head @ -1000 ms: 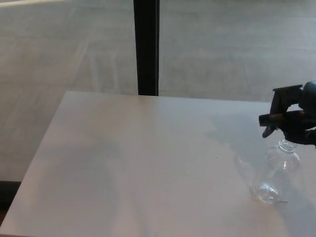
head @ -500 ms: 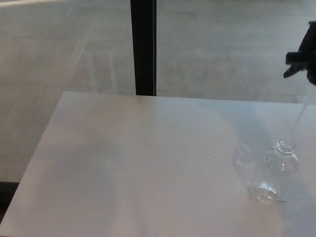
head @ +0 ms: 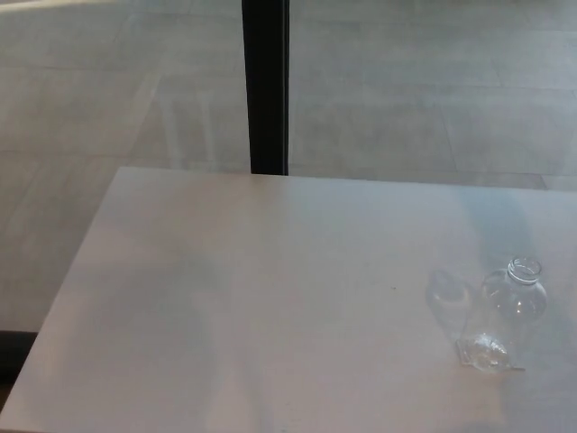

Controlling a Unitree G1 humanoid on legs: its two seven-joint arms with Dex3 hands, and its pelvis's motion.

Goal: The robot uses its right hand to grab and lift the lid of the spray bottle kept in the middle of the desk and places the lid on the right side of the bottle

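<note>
While neither hand shows, the clear bottle stands uncapped and empty on the desk.

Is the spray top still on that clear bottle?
No, the clear bottle stands on the desk with its neck open and bare.

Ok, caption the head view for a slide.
Clear spray bottle stands uncapped near the white desk's right edge; no hand visible.

A pale, matte white rectangular desk top fills the lower part of the head view, lit softly and evenly with faint grey shadows across it. Beyond its far edge lies a grey floor of large tiles, crossed by a black vertical post.
</note>
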